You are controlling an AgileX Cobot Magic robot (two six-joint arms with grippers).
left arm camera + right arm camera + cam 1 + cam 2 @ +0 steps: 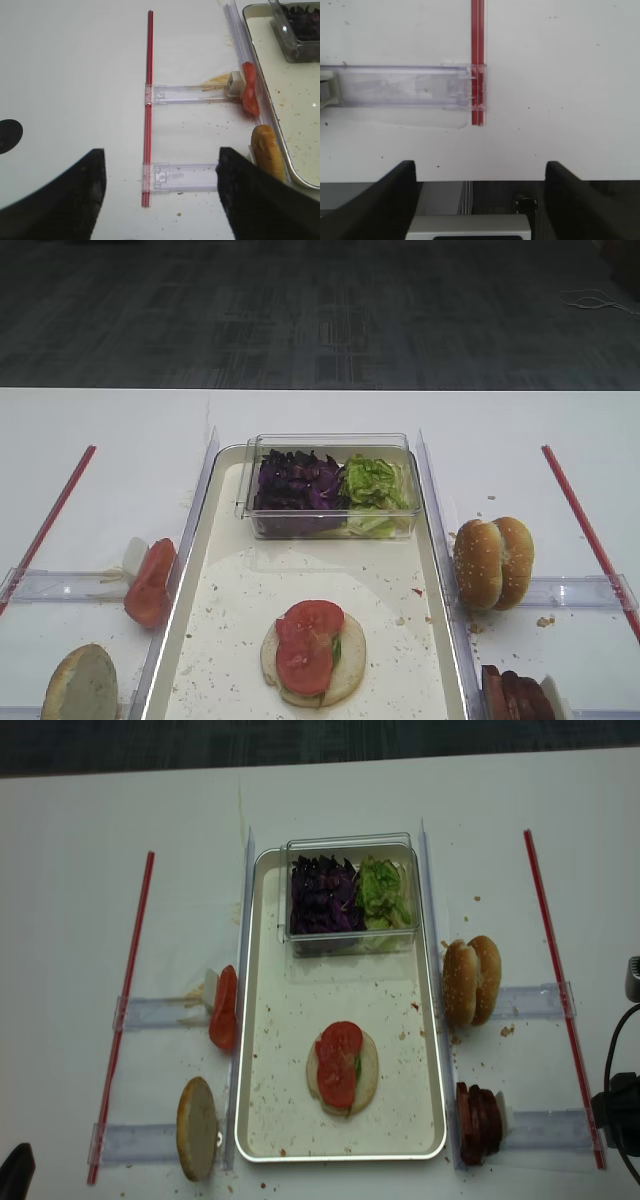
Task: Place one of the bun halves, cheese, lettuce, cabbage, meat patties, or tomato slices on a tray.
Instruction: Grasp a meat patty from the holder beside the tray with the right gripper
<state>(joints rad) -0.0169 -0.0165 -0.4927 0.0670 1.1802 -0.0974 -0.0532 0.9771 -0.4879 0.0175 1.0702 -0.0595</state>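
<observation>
Standing on edge in a row at the lower right of the realsense high view, the meat patties (pixel 478 1122) lie just outside the tray (pixel 262 1020) rim, nearer the right gripper (pixel 480 172), whose jaws gape wide and empty.

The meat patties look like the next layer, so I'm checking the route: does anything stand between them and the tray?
Only the clear divider strip along the tray's right rim, beside which the meat patties stand on edge. Past it, the tray floor is bare up to the bun half topped with tomato slices.
</observation>
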